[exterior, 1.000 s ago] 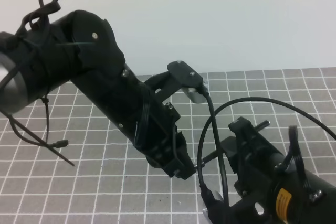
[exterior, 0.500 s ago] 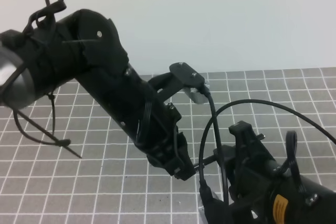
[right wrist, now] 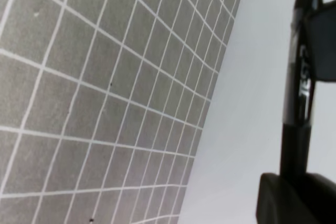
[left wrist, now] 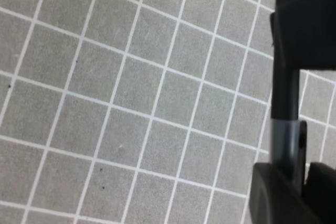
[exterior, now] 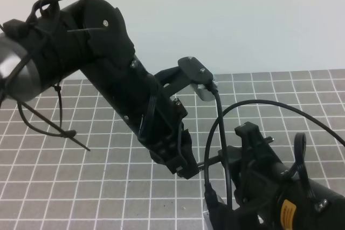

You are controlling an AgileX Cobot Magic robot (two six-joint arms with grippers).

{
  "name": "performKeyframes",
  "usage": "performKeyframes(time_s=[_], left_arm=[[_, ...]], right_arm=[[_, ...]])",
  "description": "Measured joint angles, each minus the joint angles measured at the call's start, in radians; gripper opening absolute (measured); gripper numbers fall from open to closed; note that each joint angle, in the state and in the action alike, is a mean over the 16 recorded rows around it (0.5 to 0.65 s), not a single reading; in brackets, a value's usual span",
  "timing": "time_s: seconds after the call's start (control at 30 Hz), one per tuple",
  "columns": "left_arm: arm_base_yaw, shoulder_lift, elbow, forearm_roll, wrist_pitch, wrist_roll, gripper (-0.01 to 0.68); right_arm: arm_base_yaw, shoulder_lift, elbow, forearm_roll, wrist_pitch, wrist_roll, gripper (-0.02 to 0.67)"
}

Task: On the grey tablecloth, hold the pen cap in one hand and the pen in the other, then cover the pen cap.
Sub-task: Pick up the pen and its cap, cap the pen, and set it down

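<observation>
The pen [right wrist: 297, 93] is held clamped in the right gripper [exterior: 237, 157] and the pen cap [left wrist: 285, 142] in the left gripper [exterior: 186, 168], both raised above the grey tablecloth [exterior: 108, 187] near the middle. The joining step is judged in hand: the tip seems just beside the cap, so a straight push along the pen's axis is needed.

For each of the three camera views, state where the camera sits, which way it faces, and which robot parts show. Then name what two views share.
Exterior high: above, facing down on the grey tablecloth; both arms show.
Left wrist: on the left arm, facing down at the cloth; gripper parts and the pen show.
Right wrist: on the right arm, facing cloth and pale wall; the pen and gripper parts show.
Shared: the grid cloth appears in all views.
</observation>
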Motion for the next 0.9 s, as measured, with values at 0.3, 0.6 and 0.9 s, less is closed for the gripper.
performKeyframes(time_s=[0.3, 0.6, 0.9], left_arm=[[0.001, 0.022, -0.006, 0.0, 0.004, 0.008, 0.075], [0.001, 0.041, -0.008, 0.006, -0.001, 0.003, 0.074], [-0.002, 0.045, -0.009, 0.031, -0.01, 0.001, 0.074]], right_arm=[[0.012, 0.001, 0.002, -0.003, 0.007, 0.061, 0.076], [0.021, 0.003, 0.004, -0.005, 0.019, 0.148, 0.075], [0.024, 0.003, 0.016, -0.011, 0.019, 0.173, 0.075]])
